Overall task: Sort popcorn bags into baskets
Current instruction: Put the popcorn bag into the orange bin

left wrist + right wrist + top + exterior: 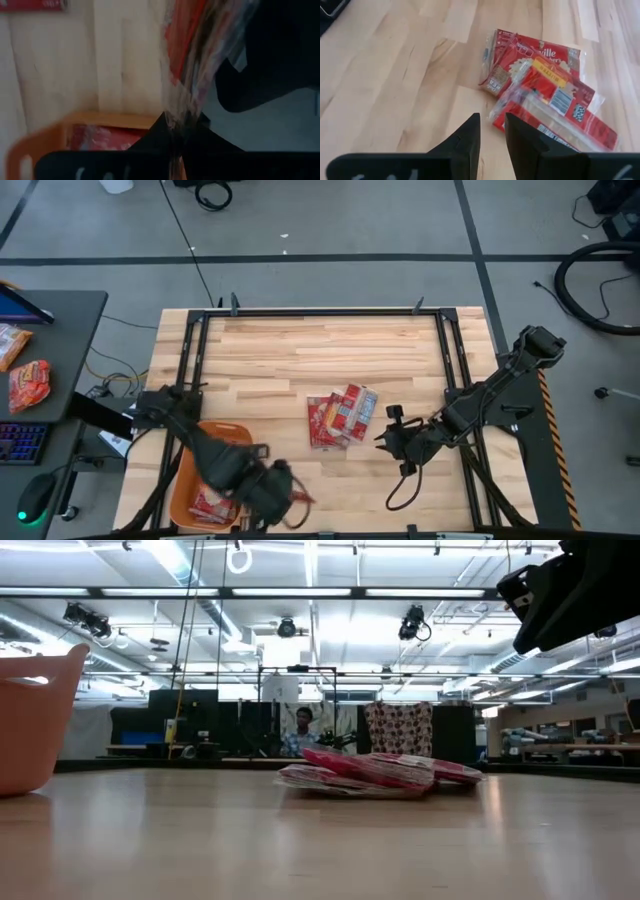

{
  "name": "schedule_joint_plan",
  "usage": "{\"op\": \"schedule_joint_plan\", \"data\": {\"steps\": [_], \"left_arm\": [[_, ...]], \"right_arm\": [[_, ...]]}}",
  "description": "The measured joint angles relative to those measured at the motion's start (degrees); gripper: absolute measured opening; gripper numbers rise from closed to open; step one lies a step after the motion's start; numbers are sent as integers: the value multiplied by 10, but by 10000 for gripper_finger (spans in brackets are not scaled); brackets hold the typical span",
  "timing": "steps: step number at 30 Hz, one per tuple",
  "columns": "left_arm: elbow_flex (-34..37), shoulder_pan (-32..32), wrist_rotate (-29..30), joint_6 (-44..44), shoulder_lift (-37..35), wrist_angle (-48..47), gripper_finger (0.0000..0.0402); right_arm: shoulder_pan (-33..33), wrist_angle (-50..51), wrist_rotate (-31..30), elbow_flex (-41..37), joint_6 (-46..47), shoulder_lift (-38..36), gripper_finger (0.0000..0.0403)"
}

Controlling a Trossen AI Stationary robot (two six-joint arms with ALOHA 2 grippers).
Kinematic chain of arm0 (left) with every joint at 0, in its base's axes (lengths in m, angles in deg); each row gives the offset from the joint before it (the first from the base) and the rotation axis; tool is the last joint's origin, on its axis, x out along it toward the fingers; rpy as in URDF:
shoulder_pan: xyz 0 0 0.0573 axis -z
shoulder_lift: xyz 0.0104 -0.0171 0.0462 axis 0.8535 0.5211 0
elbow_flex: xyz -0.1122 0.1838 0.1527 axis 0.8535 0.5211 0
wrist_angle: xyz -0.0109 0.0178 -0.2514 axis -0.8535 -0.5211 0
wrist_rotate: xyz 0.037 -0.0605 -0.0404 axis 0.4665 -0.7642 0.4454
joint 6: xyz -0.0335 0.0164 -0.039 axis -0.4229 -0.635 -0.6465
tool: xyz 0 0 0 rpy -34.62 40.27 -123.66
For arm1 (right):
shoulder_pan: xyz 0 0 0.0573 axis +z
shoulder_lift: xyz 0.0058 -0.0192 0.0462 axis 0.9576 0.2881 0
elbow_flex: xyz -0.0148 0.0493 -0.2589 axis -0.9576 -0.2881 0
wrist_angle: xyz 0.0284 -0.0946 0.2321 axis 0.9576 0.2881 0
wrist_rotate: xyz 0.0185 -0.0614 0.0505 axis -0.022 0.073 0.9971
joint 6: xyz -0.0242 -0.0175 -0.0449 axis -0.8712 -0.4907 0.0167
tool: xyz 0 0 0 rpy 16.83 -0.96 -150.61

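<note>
Left end effector (285, 490): positioned at the near edge of the surface (300, 350), just beside the orange basket (185, 480), clamped on one popcorn bag (192, 65) pinched by its edge and hanging loosely from the fingers, as seen in the left wrist view. Basket contents: at least one red bag already inside (212, 502). Remaining stack: several popcorn bags (340, 418) overlapping in a loose pile near the middle of the surface, well apart from the basket. Right end effector (492, 135): hovering just beside the near side of that pile, fingers narrowed to a slim gap, nothing held. Step in hand, judged from these positions: delivery of the held bag into the basket. For a clean delivery, carry the bag fully over the basket rim before release, not merely beside it; the bag hangs limp, so expect it to swing and trail. Keep the grip closed until the lower edge of the bag is inside the walls, then open and lift straight up to avoid dragging the film back out. Risk: thin slippery wrapper sliding from an edge pinch during travel. For the right arm, widen the fingers before descent and select the topmost bag by an exposed edge, to avoid lifting two overlapped bags together.
</note>
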Motion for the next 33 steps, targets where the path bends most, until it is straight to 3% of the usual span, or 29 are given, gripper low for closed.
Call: {"op": "schedule_joint_plan", "data": {"steps": [6,13,20,26,33], "left_arm": [[10,68,17,-138,-27,-2,29],[85,158,23,-333,-96,-2,27],[184,222,21,-381,-138,-2,29],[218,227,-59,-431,-138,-3,29],[218,226,-74,-363,-138,-2,32]], "right_arm": [[-20,-3,3,0,-27,0,94],[-40,-36,14,0,-57,0,94],[-58,-57,54,0,-91,0,94],[-77,-58,57,0,-102,0,94],[-92,-63,91,0,-102,0,94]]}}
